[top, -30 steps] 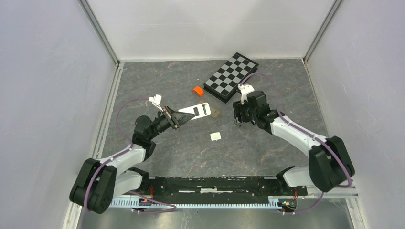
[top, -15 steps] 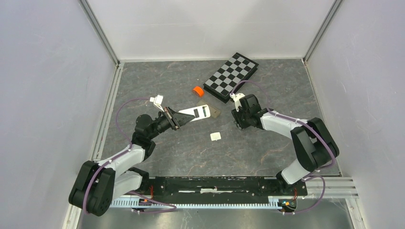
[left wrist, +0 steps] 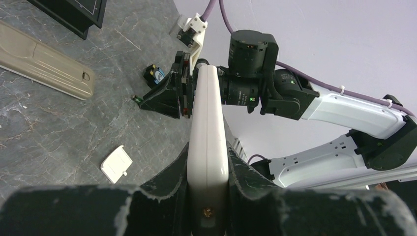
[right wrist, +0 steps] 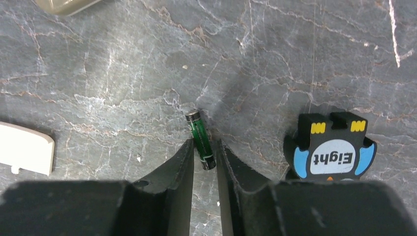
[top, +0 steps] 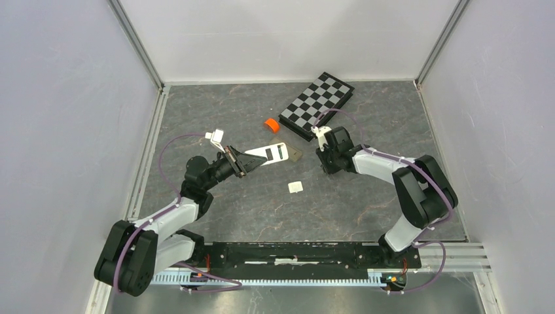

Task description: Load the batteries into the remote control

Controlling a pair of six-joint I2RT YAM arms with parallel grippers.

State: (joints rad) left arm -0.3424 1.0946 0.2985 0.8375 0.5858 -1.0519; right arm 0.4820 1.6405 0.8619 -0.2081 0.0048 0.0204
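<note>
The grey stone table [top: 366, 216] carries everything, with a folded chessboard [top: 317, 104] lying askew at its far side. The left gripper [top: 241, 163] is clamped tight on the near end of the white remote [left wrist: 207, 123], which points out from it toward the middle of the table and the right arm. In the overhead view the remote's far end shows a dark open bay [top: 280, 152]. A beige remote [left wrist: 46, 63] lies flat on the table beyond it, near the chessboard. The right gripper [right wrist: 204, 147] is down at the table, just past the white remote's far end. To the right of its fingers stands a blue-and-black penguin gadget [right wrist: 330, 150], close by but not touching them. A small white cover [top: 295, 187] lies alone nearer the arm bases, between the two grippers. An orange roll [top: 271, 123] sits beside the chessboard's near corner. One green battery [right wrist: 200, 138] lies on the stone, slightly slanted, its lower half between the right fingertips. The jaws are narrow around it, and I cannot tell whether they press it yet.
</note>
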